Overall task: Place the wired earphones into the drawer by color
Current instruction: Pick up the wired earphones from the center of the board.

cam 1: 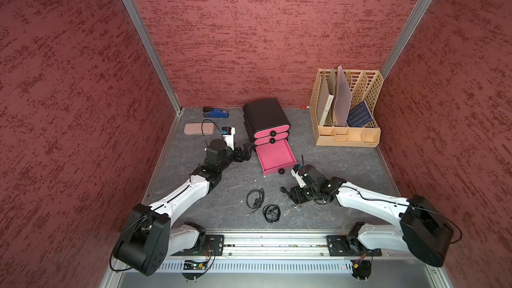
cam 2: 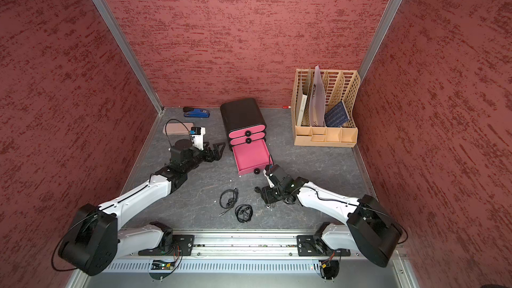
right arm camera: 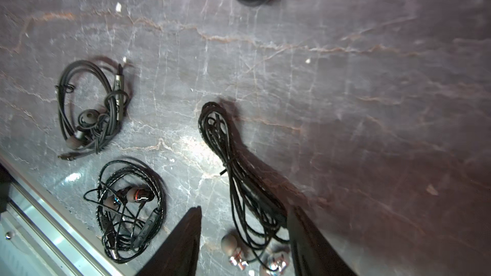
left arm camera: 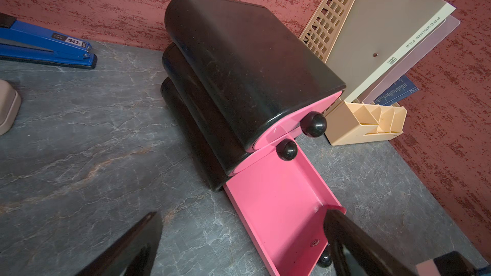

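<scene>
Right fingers (right arm camera: 180, 248) stand open astride a black earphone coil (right arm camera: 225, 155); left fingers (left arm camera: 127, 250) gape beside the drawer (left arm camera: 276, 203).

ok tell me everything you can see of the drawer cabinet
The drawer cabinet is a black, rounded-corner shell, plastic by the look, holding three stacked pink drawers, each with a round black knob. The top two are shut; the bottom drawer is pulled far out and shows nothing inside. It stands upright on the grey table near the back wall. The left gripper, jaws open, sits beside the open drawer; contact unclear.
</scene>
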`<state>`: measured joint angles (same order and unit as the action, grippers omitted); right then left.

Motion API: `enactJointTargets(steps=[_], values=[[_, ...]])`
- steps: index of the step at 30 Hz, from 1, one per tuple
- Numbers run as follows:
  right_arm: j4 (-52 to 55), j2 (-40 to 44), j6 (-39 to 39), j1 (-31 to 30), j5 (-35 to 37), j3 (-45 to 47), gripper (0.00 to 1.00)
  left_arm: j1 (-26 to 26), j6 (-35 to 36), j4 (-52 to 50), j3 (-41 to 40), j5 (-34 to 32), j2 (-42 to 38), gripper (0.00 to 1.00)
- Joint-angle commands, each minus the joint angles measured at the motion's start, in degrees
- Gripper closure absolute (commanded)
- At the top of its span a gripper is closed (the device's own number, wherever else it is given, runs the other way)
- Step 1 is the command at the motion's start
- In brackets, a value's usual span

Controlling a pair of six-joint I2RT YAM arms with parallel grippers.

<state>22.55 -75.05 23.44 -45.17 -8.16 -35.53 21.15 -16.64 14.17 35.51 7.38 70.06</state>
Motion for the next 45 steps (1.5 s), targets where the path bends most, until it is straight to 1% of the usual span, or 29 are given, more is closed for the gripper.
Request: enactJointTargets(steps=[1,7,12,14,25,31,37,41,45], values=[[0.75,-2.20,-1.47,-1.58,2.07,-2.77,0.44,-0.32,1.07,1.37,-0.83,-0.37,-0.80,0.00],[0.99,-5.65,-1.63,-3.24,5.11,-4.57,0.48,-0.36,1.04,1.41,-0.85,-0.43,-0.67,0.00],[1.17,-7.52,-2.05,-3.76,5.77,-5.23,0.53,-0.32,0.99,1.45,-0.84,-0.50,-0.72,0.00],[1.19,-7.83,-2.16,-3.88,6.12,-5.38,0.61,-0.36,0.96,1.54,-0.83,-0.49,-0.69,0.00],[1.57,-4.26,-1.73,-3.93,8.48,-4.88,0.85,-0.32,0.95,1.56,-0.95,-0.56,-0.63,0.00],[3.09,-0.48,-1.64,-3.89,10.29,-4.98,0.88,-0.36,0.97,1.51,-0.97,-0.54,-0.63,0.00],[4.88,3.83,-3.53,-3.87,14.59,-7.67,0.88,-0.32,1.04,1.56,-1.05,-0.57,-0.80,0.00],[5.32,3.65,-6.49,-3.87,17.72,-11.50,0.88,-0.32,1.14,1.56,-1.05,-0.36,-0.89,0.00],[3.60,1.57,-9.91,-3.69,20.92,-15.58,0.89,-0.35,1.46,1.60,-1.20,-0.20,-1.13,0.00]])
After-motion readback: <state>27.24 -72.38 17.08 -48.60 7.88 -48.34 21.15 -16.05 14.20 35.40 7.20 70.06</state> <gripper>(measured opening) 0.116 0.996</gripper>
